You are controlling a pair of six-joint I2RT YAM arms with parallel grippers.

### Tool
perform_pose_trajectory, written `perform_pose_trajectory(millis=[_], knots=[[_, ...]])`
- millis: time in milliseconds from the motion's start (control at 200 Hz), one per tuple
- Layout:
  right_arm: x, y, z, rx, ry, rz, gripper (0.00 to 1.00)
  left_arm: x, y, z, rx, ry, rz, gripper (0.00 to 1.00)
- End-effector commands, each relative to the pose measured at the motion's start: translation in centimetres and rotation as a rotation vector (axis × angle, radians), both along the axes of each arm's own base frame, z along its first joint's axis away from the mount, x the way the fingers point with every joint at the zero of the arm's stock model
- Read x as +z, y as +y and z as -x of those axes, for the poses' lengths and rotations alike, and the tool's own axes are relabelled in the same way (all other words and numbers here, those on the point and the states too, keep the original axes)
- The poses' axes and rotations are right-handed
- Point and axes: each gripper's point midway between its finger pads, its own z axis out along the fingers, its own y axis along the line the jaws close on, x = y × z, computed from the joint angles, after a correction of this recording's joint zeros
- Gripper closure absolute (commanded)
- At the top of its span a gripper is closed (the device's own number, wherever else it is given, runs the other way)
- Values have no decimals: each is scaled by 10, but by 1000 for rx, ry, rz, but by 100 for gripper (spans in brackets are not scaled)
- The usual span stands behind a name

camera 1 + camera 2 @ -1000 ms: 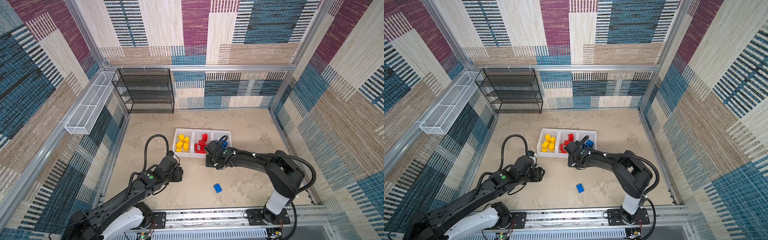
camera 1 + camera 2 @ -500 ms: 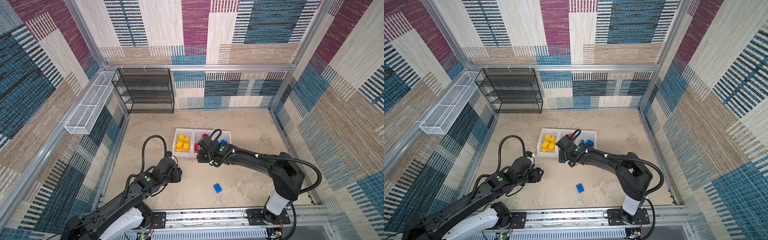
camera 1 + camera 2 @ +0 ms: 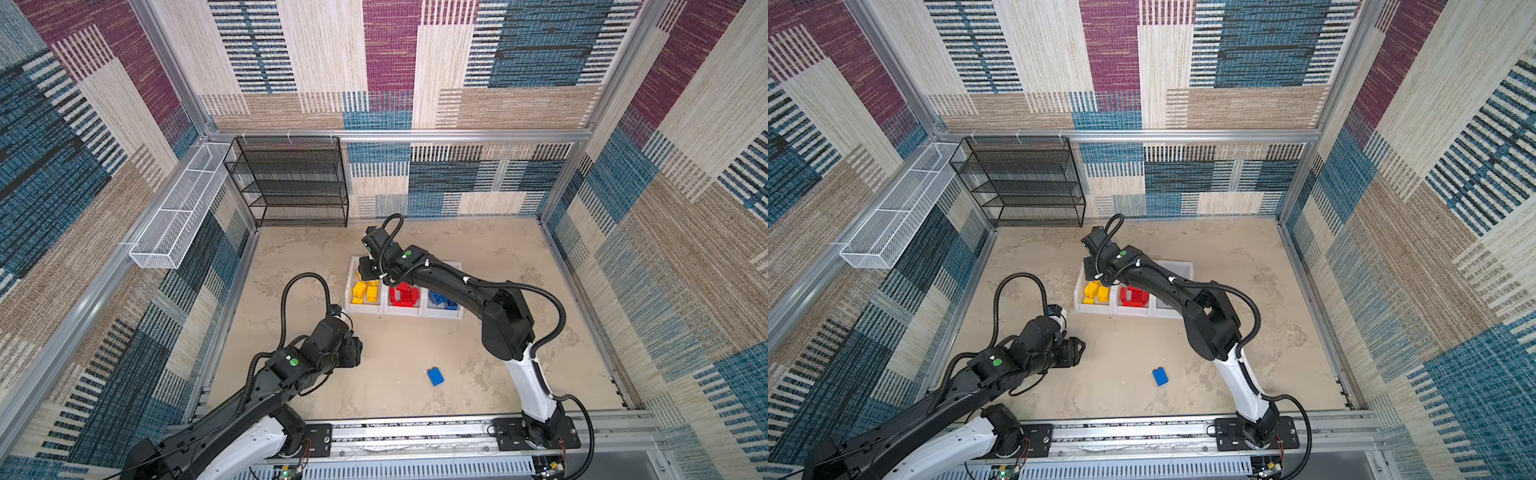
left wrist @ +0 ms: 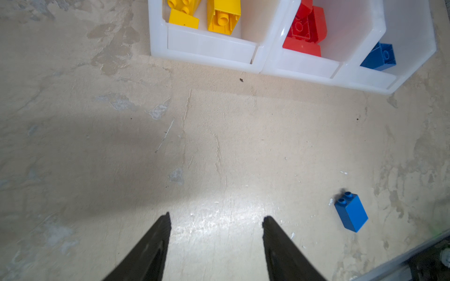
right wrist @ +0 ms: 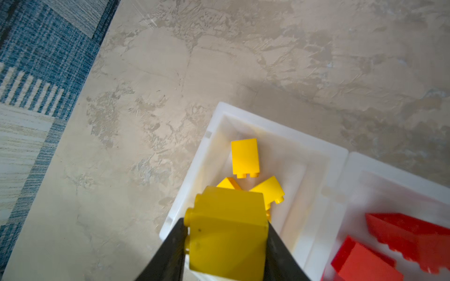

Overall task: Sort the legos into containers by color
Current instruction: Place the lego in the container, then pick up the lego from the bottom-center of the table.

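Note:
Three joined white containers [image 3: 362, 308] hold sorted legos: yellow ones [image 3: 365, 291] in the left bin, red ones [image 3: 403, 295] in the middle, blue ones [image 3: 442, 300] in the right. My right gripper [image 5: 225, 222] hangs over the back of the yellow bin [image 5: 214, 126], its fingers against the sides of a yellow lego [image 5: 229, 233]. In both top views that gripper [image 3: 368, 274] [image 3: 1094, 274] is above the bin's far end. One blue lego [image 3: 435, 376] [image 4: 351, 213] lies loose on the floor. My left gripper [image 4: 217, 216] [image 3: 355, 351] is open and empty over bare floor, left of the blue lego.
A black wire-mesh rack [image 3: 291, 183] stands against the back wall at the left. A long white wire basket [image 3: 178, 212] hangs on the left wall. A metal rail [image 3: 415, 432] carrying both arm bases runs along the front edge.
My right arm swung left from over the red and blue bins to above the yellow bin, carrying the yellow lego. The left arm barely shifted.

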Motion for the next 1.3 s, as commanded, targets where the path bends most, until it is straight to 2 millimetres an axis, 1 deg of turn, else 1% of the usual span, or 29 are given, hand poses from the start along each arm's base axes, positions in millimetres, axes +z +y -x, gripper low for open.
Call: perform_pose_trajectory(millis=[0, 60, 130, 446, 556, 621, 726, 841, 861, 871, 897, 907, 922, 952, 1002, 1052, 1077, 1087, 1177, 1257, 1297], knots=[[-4, 0, 4, 34, 22, 31, 33, -2, 6, 3, 29, 13, -9, 36], [-2, 1, 5, 36, 19, 22, 28, -3, 8, 4, 35, 12, -9, 36], [1, -2, 5, 31, 13, 20, 27, -4, 9, 4, 40, 9, -6, 36], [10, -13, 13, 18, 6, 9, 27, -5, 8, 4, 46, 15, -1, 36], [13, -20, 17, 13, 3, 11, 27, -5, 9, 4, 46, 16, -4, 36], [17, -23, 22, 12, 0, 11, 27, -6, 8, 4, 47, 18, -3, 36], [19, -36, 33, 7, 2, 14, 27, -6, 8, 4, 45, 20, -3, 36], [18, -60, 54, -12, 17, 25, 27, -6, 8, 4, 43, 17, -1, 36], [20, -65, 58, -17, 15, 21, 27, -5, 7, 4, 43, 16, 0, 36], [15, -69, 62, -19, 24, 31, 27, -5, 7, 4, 43, 16, 0, 36], [11, -77, 68, -28, 34, 38, 27, -5, 7, 3, 43, 15, 1, 36], [14, -79, 70, -31, 30, 33, 27, -5, 7, 3, 43, 15, 2, 36], [10, -84, 75, -33, 39, 39, 27, -5, 6, 3, 41, 15, 4, 36], [10, -92, 83, -41, 42, 40, 28, -6, 6, 3, 41, 16, 4, 36], [1, -108, 100, -53, 60, 64, 28, -6, 5, 2, 40, 15, 5, 36], [-10, -120, 119, -53, 83, 95, 28, -6, 3, 1, 38, 16, 5, 36], [-12, -125, 127, -52, 89, 105, 28, -7, 4, 0, 39, 17, 4, 36], [-17, -129, 132, -53, 99, 117, 28, -7, 3, 0, 38, 18, 3, 36], [-39, -151, 166, -60, 160, 167, 29, -8, 2, -1, 35, 18, 1, 36], [-51, -166, 191, -81, 202, 170, 30, -9, 1, -1, 35, 21, 3, 36], [-55, -170, 203, -86, 218, 158, 31, -10, 2, -1, 38, 23, 1, 36]])
